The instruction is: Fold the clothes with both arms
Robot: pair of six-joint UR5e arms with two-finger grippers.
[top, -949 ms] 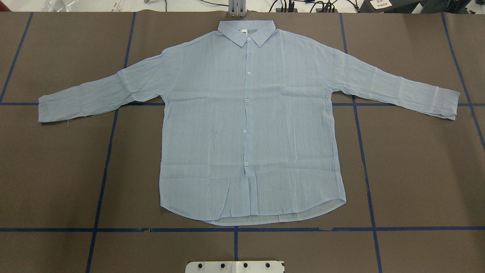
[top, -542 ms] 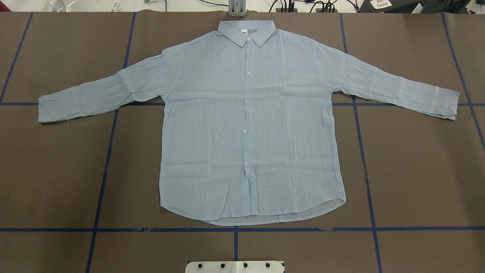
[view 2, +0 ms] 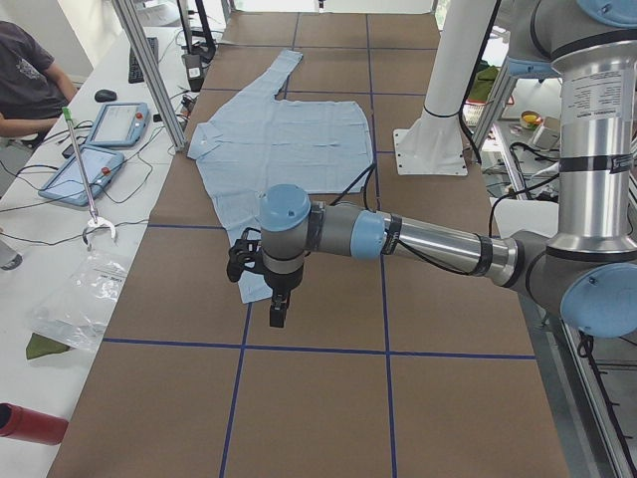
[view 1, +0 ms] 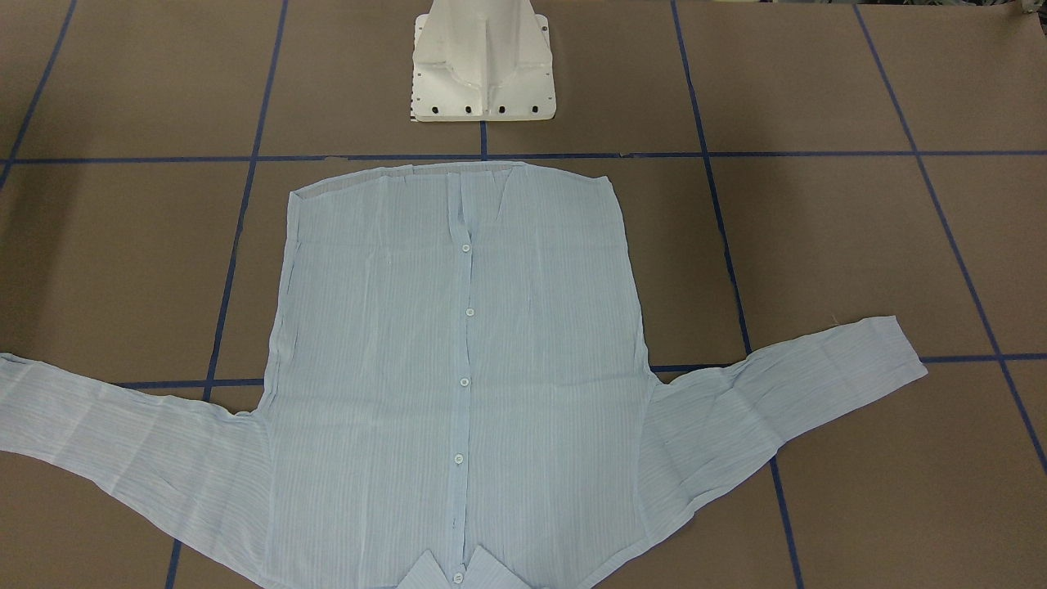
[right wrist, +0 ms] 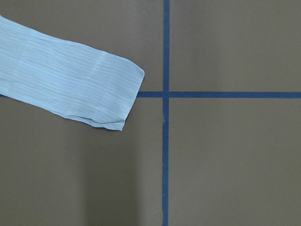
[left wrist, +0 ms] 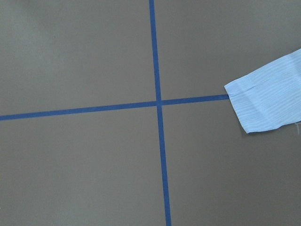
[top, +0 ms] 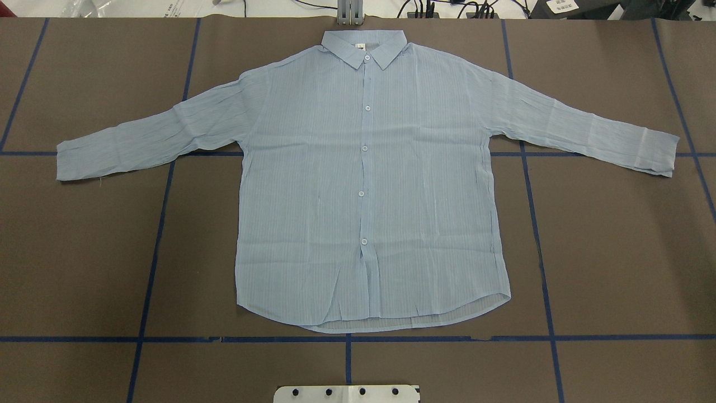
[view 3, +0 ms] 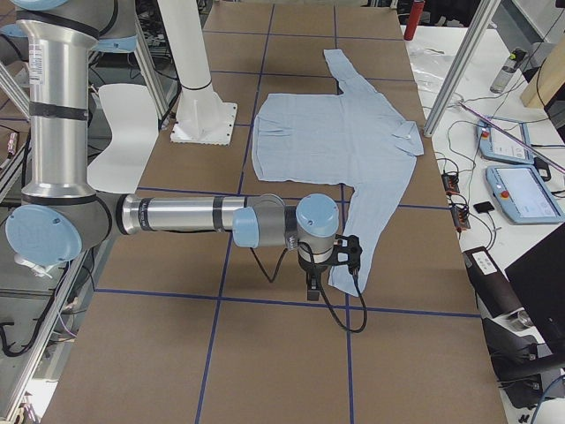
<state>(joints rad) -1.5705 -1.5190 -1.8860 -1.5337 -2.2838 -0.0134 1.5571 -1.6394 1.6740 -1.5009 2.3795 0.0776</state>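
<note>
- Well below and to one side of the left gripper (view 2: 277,317) lies the left-side cuff (left wrist: 265,99). The gripper hangs over the table (top: 615,252) pointing down, clear of the cloth. Only a side view shows it, so I can't tell if the fingers are apart or together.
- The right gripper (view 3: 312,284) mirrors this, high over the table and off to the side of the right-side cuff (right wrist: 113,89) without touching it. Its finger state can't be read either.
- Between the two grippers the shirt (top: 369,184) is spread flat, buttons up. The collar is on the far side from the robot, with one sleeve reaching out toward each gripper.
- My read: both are moving high above the table near the cuffs for a symmetric pick, to bring the sleeves in over the body. No fold has been made yet.
- Nothing sits between either gripper and its cuff, only the blue tape lines (left wrist: 158,102).
- The pedestal base (view 1: 483,74) is behind the hem, well apart from both grippers. Tablets (view 2: 116,123) and a seated person (view 2: 28,70) are off the table, beyond the collar side.
- Risk: the fabric is thin and lies flat, so a pinch could catch one layer or miss.
</note>
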